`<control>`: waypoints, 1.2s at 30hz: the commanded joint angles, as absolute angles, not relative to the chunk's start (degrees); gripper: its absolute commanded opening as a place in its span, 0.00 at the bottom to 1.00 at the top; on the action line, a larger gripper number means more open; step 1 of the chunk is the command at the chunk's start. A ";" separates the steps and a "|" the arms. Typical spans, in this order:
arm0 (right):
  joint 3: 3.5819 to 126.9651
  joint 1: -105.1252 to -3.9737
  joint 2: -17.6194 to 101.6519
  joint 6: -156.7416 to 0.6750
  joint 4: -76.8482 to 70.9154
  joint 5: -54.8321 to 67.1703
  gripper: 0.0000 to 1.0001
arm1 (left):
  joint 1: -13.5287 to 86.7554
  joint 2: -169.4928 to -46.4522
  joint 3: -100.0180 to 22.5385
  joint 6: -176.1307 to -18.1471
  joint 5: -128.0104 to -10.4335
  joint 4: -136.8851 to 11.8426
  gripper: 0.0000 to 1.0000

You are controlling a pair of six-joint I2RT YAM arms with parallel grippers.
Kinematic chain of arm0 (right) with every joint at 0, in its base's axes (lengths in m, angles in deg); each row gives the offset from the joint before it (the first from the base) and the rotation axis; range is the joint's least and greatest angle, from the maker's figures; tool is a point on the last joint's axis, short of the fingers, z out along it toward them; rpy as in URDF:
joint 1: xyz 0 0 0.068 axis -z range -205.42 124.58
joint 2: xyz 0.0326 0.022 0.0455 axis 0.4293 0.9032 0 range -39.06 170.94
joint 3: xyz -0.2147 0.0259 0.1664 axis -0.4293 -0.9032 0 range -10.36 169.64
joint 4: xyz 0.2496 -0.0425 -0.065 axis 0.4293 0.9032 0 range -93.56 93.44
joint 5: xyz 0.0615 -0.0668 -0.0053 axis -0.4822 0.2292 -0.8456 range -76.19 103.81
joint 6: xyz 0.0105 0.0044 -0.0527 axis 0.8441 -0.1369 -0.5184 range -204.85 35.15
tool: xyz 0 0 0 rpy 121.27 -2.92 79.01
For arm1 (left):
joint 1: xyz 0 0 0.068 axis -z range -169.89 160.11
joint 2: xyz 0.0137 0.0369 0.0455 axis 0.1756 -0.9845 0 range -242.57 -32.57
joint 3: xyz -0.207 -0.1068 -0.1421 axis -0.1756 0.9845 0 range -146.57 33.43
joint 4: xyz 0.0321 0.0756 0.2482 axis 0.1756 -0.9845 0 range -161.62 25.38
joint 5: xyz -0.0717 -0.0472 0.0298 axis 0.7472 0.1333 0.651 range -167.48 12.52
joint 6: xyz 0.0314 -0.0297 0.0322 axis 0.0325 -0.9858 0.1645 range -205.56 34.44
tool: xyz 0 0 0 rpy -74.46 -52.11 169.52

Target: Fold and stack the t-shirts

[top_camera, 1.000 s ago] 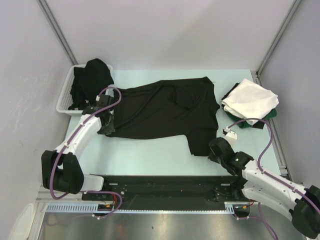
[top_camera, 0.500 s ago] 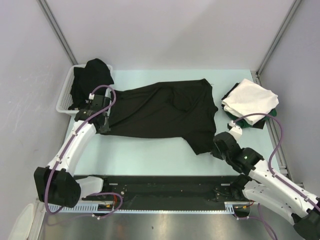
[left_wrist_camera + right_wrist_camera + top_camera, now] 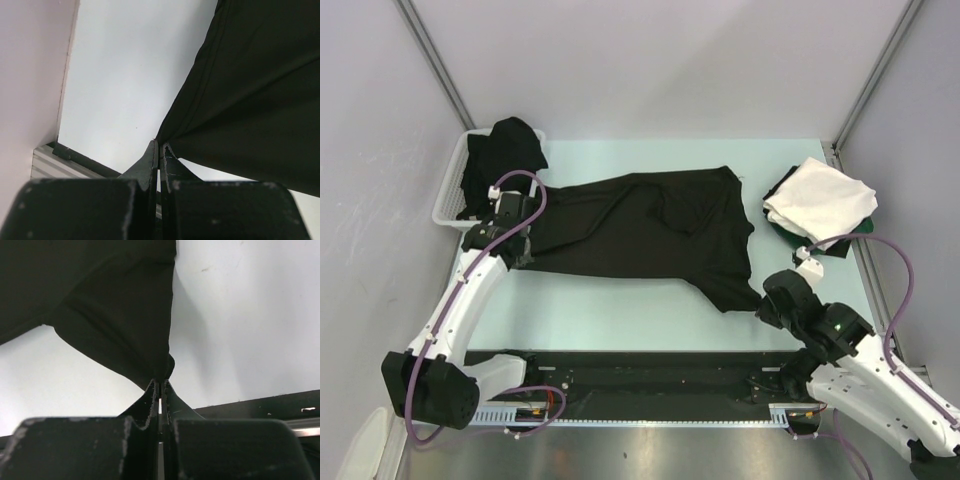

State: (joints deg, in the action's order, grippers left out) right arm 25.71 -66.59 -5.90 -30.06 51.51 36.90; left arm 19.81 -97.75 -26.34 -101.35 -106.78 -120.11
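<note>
From above you see the black t-shirt [image 3: 640, 225] spread across the middle of the surface [image 3: 620, 300]. The wrist views show only its edges, but they settle the grips. Your left tool [image 3: 159, 147] is pinched tight on the shirt's left hem, and your right tool [image 3: 161, 385] is pinched on its near right corner. The left arm stretches long toward the shirt's left end; the right arm lies low beside the corner. Only the top view shows the folded white t-shirt [image 3: 820, 195] on a dark green t-shirt [image 3: 863, 228] right of the black shirt, and the basket [image 3: 448, 200] at its left end.
</note>
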 commanded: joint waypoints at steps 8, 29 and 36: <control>35.16 -66.21 1.27 -33.25 47.60 42.37 0.00 | 19.43 -96.73 -28.97 -99.88 -112.46 -121.14 0.00; 41.05 -38.87 17.26 -55.05 24.48 25.24 0.00 | 19.25 -100.15 -33.89 -97.60 -113.43 -117.71 0.00; 43.07 -38.69 23.77 -54.96 18.24 23.39 0.00 | 19.17 -101.56 -33.19 -97.43 -113.52 -115.96 0.00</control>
